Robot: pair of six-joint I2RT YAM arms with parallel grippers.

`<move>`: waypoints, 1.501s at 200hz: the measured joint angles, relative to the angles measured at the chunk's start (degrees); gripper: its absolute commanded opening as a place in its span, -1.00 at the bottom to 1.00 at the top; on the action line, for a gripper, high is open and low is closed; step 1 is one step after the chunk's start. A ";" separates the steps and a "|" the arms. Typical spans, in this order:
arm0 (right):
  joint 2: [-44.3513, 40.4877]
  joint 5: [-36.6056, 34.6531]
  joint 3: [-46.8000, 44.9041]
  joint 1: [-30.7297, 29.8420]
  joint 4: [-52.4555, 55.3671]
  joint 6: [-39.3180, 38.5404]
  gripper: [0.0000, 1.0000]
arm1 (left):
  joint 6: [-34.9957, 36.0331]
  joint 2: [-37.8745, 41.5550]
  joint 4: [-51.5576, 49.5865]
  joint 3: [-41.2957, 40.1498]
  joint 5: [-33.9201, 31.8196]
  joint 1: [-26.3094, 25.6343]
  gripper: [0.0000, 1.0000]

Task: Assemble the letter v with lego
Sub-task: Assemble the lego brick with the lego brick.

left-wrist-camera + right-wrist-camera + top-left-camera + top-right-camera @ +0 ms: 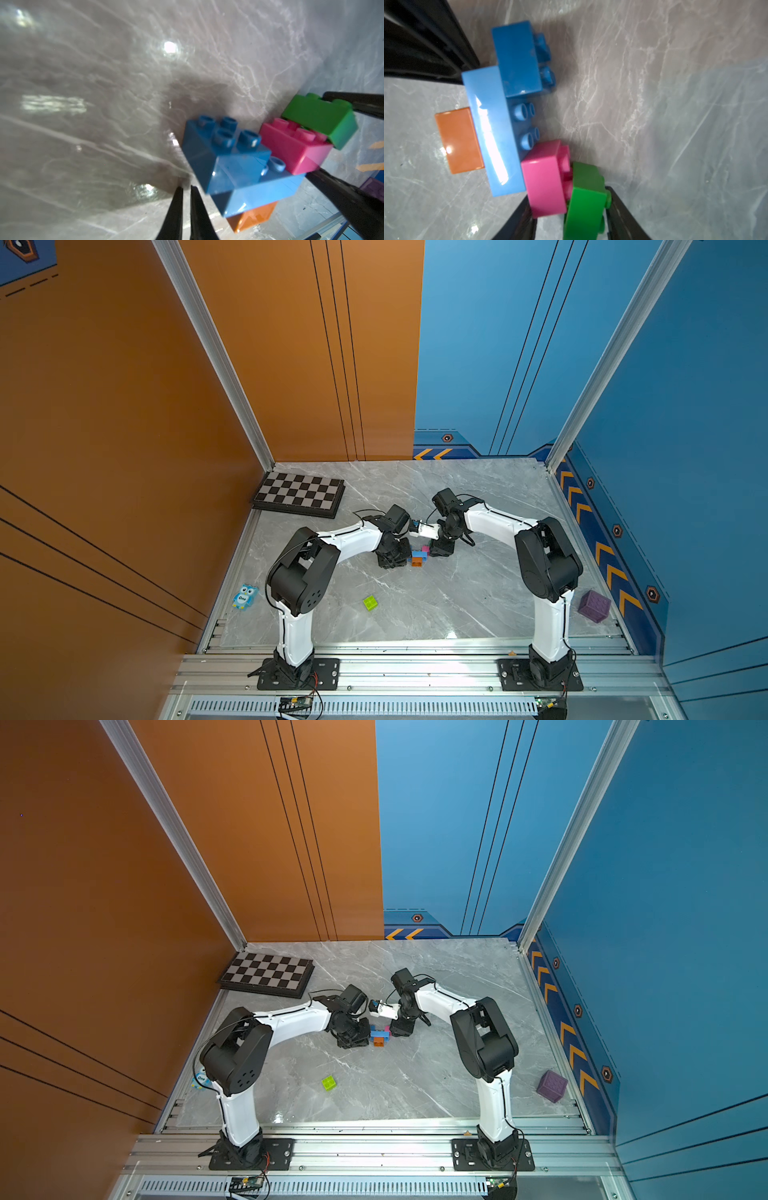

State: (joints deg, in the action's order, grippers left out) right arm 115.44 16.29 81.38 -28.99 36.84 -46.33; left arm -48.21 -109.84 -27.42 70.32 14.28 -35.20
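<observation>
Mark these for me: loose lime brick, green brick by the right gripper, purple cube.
lime brick [370, 602], in a top view, studded top face.
green brick [586, 202], right wrist view, smooth side face.
purple cube [595, 605], in a top view, its middle.

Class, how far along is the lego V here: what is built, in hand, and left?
Done: orange brick at the point, light-blue brick across it, dark blue brick and pink brick as arms. In hand: the right gripper has its jaws around the pink brick and a green brick, which looks tilted, not fully seated. The left gripper is shut and empty. Left: the lime brick lies apart, unplaced.
</observation>
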 measured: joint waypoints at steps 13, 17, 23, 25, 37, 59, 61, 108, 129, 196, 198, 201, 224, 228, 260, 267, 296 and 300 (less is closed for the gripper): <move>-0.02 0.00 0.00 -0.04 0.00 -0.09 0.05 | -0.20 -0.09 0.07 0.15 0.02 0.00 -0.76; 0.00 0.00 0.00 -0.07 0.00 -0.17 0.05 | -0.31 -0.11 0.07 0.20 0.02 0.00 -0.76; 0.00 0.00 0.00 -0.07 0.02 -0.20 0.05 | -0.31 -0.17 0.11 0.26 0.07 0.00 -0.76; -0.02 0.00 0.00 -0.07 0.02 -0.20 0.05 | -0.33 -0.17 0.11 0.28 0.07 0.00 -0.76; 0.00 0.02 0.00 -0.13 0.02 -0.22 0.08 | -0.35 -0.31 0.20 0.42 0.07 0.00 -0.76; 0.00 0.00 0.00 -0.22 0.02 -0.37 0.12 | -0.35 -0.46 0.26 0.63 0.09 0.00 -0.76; -0.02 0.02 0.00 -0.22 0.02 -0.37 0.13 | -0.35 -0.46 0.28 0.63 0.09 0.00 -0.76; 0.00 0.04 0.00 -0.31 0.04 -0.42 0.14 | -0.35 -0.52 0.33 0.68 0.11 0.59 -0.75; 0.00 0.09 0.00 -0.33 0.07 -0.55 0.15 | -0.35 -0.55 0.44 0.74 0.11 1.31 -0.74; 0.00 0.26 0.00 -0.33 0.09 -1.29 0.27 | -0.31 -0.74 0.48 1.09 0.09 2.32 -0.72; -0.02 0.26 0.00 -0.33 0.09 -1.29 0.27 | -0.31 -0.74 0.48 1.09 0.11 2.32 -0.72; -0.02 0.26 0.00 -0.33 0.09 -1.29 0.27 | -0.31 -0.74 0.48 1.05 0.11 2.32 -0.72; -0.02 0.22 0.00 -0.33 0.09 -1.29 0.26 | -0.28 0.20 0.61 0.02 0.09 2.32 -0.70; -0.02 0.24 0.00 -0.33 0.09 -1.29 0.27 | -0.28 0.59 0.59 -0.31 0.11 2.32 -0.70; 0.00 0.24 0.00 -0.33 0.07 -1.29 0.27 | -0.31 4.20 0.66 -3.37 0.07 1.97 -0.68; 0.00 0.22 0.02 -0.33 0.07 -1.29 0.27 | -0.33 4.70 0.68 -3.85 0.07 1.73 -0.68; 0.00 0.20 0.02 -0.37 0.07 -1.29 0.27 | -0.70 4.76 0.92 -4.26 0.11 -0.37 -0.68; 0.00 0.17 0.02 -0.39 0.07 -1.29 0.27 | -0.76 4.74 1.05 -4.24 0.11 -0.61 -0.69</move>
State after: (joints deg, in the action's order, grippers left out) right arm 115.44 16.47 81.41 -29.39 36.91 -47.62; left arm -48.97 -105.10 -26.37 66.08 14.39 -35.81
